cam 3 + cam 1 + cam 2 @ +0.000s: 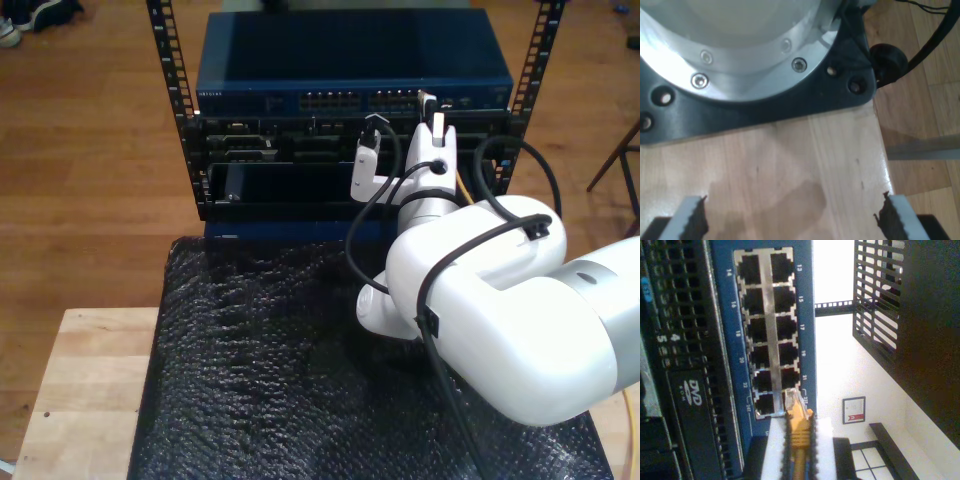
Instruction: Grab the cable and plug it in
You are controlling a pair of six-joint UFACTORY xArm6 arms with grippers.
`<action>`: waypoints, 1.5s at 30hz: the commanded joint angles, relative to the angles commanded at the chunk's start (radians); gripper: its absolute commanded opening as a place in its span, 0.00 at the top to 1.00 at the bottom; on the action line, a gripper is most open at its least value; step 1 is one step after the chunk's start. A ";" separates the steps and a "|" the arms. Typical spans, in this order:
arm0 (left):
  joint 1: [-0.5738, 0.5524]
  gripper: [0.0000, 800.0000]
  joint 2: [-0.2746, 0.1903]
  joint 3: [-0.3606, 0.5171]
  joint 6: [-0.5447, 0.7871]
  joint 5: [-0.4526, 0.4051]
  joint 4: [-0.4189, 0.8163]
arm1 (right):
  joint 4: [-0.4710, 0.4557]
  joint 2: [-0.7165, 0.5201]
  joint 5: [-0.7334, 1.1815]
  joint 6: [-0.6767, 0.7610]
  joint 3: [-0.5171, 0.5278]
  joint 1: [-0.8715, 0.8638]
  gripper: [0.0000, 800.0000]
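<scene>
Warm indoor light — wrist views soft, overexposed patches.

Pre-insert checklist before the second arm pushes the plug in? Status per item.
1. Cable held: ok. My second end effector is shut on the yellow-orange cable.
2. Plug forward of the pads: ok. The clear plug sticks out toward the blue switch.
3. Plug at a port: ok. Its tip sits at the port block's end pair, near the 23/24 labels.
4. Plug seated: not ok. Its body is still outside the port.
5. Plug squared to the port, latch side: cannot tell.
6. First end effector out of the way: ok. Open, over the wooden table by an arm base.
</scene>
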 joint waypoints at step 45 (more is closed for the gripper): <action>0.000 0.00 0.000 0.000 0.000 0.000 0.000 | -0.006 0.000 0.020 0.000 -0.003 -0.009 1.00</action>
